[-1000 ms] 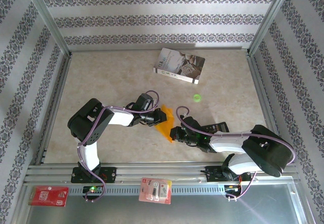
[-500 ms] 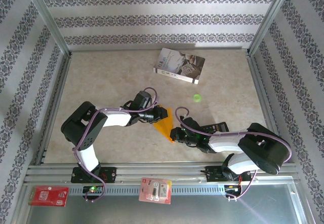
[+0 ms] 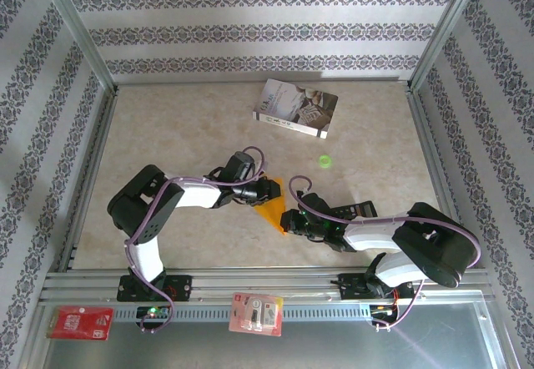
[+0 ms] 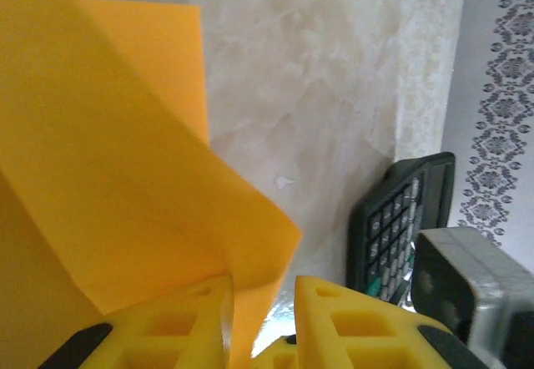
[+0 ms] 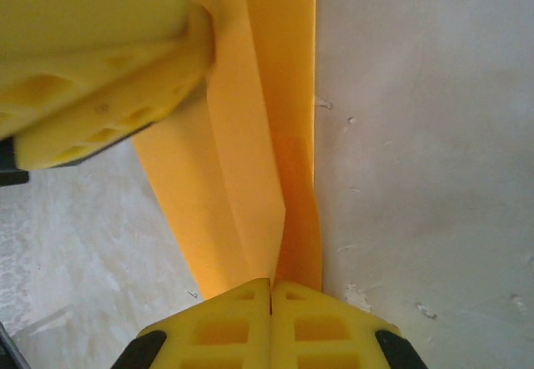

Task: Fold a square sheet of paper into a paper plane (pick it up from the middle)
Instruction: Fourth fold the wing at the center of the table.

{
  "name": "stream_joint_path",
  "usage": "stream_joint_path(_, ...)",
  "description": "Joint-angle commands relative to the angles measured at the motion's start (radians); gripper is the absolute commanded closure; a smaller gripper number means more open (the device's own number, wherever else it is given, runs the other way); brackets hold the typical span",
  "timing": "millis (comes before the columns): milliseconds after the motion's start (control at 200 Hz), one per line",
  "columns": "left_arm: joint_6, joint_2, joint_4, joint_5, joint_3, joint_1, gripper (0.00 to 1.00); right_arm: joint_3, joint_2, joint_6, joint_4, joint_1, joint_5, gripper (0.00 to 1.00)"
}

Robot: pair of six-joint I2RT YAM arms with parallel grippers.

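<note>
left claw: 2 fingers slightly apart; orange paper flap between them | right claw: fingers together; clamped on the orange paper's fold

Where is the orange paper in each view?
Top external: orange paper near the middle, left of the calculator.
Left wrist: paper over the left half; calculator lower right.
Right wrist: paper running up the middle from the bottom.
Shared landmark: the marbled tabletop under it.
</note>
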Motion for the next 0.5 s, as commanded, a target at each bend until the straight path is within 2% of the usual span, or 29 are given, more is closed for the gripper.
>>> stream_joint_path(0,-0.012,0.032,0.029,0.003,0.012,-0.002,0.75,-0.012,-0.008,-0.007,-0.011,-0.01,-0.001,0.98)
stream_joint_path(495,0.005,0.057,0.021,-0.038,-0.033,0.025,0.76,-0.024,-0.085,-0.028,-0.074,-0.01,-0.018,0.85)
